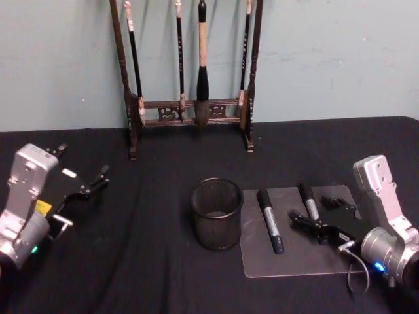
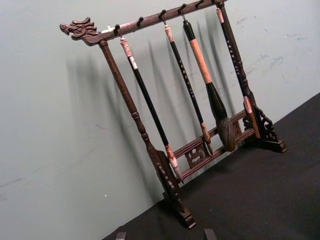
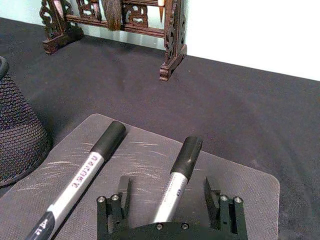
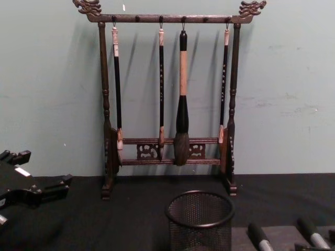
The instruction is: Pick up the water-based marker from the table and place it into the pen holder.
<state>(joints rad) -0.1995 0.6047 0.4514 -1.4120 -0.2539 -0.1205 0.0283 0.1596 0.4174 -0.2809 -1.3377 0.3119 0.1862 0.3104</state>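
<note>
right gripper (image 3: 166,184): fingers apart, straddling the marker (image 3: 179,172), not clamped | marker: round grey barrel, black cap, flat on scuffed translucent mat (image 1: 262,261), right of round black wire-mesh pen holder (image 1: 217,212) | second marker (image 1: 270,221): between them | left gripper (image 1: 82,167): fingers apart, far left over the black-cloth bench (image 1: 150,261)

Table (image 1: 131,261): matt black cloth. Pen holder (image 1: 217,212): black wire mesh, smooth solid rim. Brush rack (image 4: 204,18): dark carved wood, polished; mat (image 1: 294,258): grey, scuffed, smooth.
</note>
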